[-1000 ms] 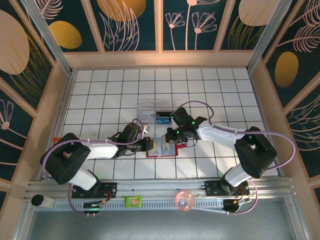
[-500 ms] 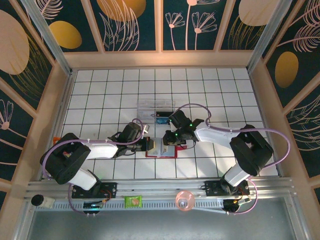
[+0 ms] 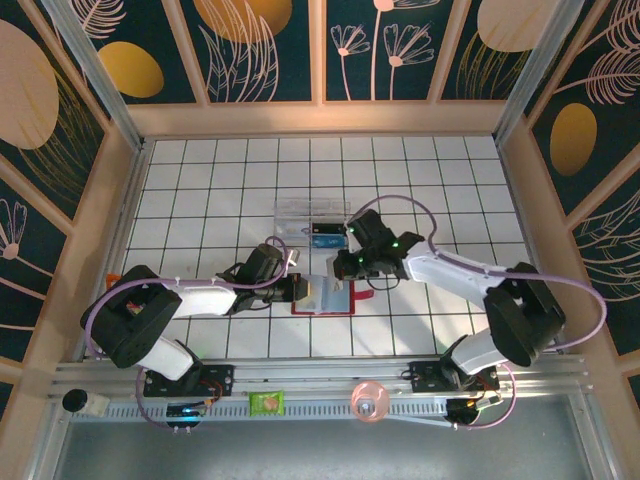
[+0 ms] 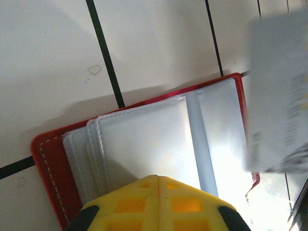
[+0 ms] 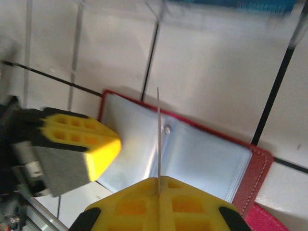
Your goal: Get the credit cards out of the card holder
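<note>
The small red leather-look booklet card holder (image 3: 330, 308) lies open and flat on the white tiled desk (image 3: 200, 190), near the front edge and between the two arms, with its stacked clear plastic sleeves (image 4: 144, 144) facing up. The left gripper (image 3: 303, 290) comes in from the holder's left side. In the left wrist view its yellow jaws are pressed fully together at the near edge of the sleeves; whether they pinch a sleeve or merely press on it cannot be told. The right gripper (image 3: 345, 275) hangs just above the holder's right half. In the right wrist view its jaws are closed on a thin pale grey credit card (image 5: 158, 134), which shows edge-on as a fine upright line above the open sleeves. The same card appears blurred at the right of the left wrist view (image 4: 279, 91), overlapping the holder's right edge. Just beyond the holder, farther from the arms, stands a clear plastic box (image 3: 300, 212) with a blue card (image 3: 325, 238) at its near side.
</note>
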